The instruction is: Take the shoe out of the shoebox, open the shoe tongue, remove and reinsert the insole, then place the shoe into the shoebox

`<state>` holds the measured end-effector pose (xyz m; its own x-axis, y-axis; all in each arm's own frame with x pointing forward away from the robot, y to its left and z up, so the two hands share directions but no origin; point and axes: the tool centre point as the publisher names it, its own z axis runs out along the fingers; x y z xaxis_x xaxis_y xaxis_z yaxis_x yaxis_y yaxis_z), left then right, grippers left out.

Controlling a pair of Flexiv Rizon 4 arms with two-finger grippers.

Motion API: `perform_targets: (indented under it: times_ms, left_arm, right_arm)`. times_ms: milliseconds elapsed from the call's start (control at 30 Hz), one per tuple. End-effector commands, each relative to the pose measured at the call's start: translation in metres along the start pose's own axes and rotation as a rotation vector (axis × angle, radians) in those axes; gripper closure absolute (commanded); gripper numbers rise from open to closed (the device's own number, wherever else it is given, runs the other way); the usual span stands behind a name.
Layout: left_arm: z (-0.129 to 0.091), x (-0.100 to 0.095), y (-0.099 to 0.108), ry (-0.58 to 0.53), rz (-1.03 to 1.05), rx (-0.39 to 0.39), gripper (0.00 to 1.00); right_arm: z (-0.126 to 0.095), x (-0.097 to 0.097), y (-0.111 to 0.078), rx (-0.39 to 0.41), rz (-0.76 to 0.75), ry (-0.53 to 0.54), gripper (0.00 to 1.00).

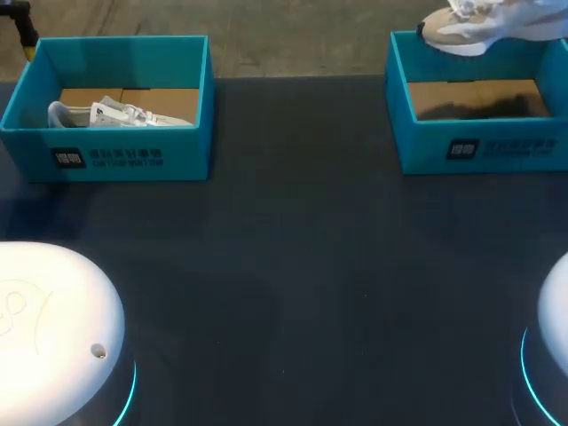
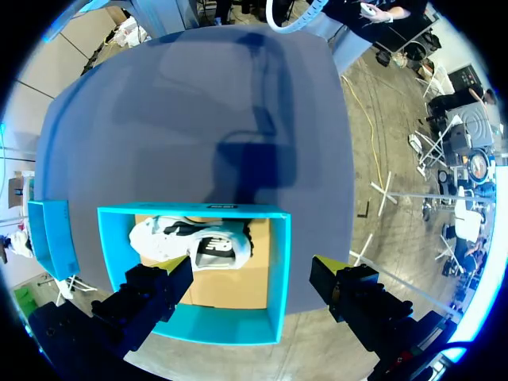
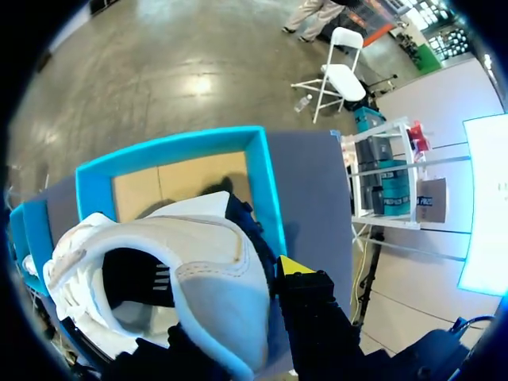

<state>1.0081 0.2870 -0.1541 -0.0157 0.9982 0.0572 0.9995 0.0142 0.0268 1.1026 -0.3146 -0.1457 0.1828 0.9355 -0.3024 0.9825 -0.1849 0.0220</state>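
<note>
Teal cardboard walls frame the right shoebox on the dark table, its brown floor showing. Well to its left sits the left shoebox, with a second white shoe lying inside. My right gripper is clamped on the heel collar of the lifted shoe, which hangs over the right shoebox's far rim. My left gripper hovers above the left shoebox, fingers spread wide and clear of it.

A robotics lab: the white left arm base and right arm base, each ringed in cyan light, stand at the near edge of a dark table.
</note>
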Motion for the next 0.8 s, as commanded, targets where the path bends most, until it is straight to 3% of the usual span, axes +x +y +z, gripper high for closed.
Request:
perform_targets:
  times_ms: [33, 400, 667, 800]
  left_arm:
    - [0.000, 0.000, -0.002, 0.002, 0.001, -0.002, 0.00]
    - [0.000, 0.000, -0.002, 0.002, 0.001, -0.002, 0.00]
    - [0.000, 0.000, -0.002, 0.002, 0.001, -0.002, 0.00]
    - [0.000, 0.000, -0.002, 0.002, 0.001, -0.002, 0.00]
  right_arm:
    - [-0.019, 0.002, -0.043, -0.059, 0.012, -0.010, 1.00]
    - [-0.050, 0.030, -0.114, -0.087, 0.033, -0.010, 1.00]
    - [-0.051, 0.054, -0.179, -0.082, 0.072, -0.005, 1.00]
    - [-0.051, 0.054, -0.179, -0.082, 0.072, -0.005, 1.00]
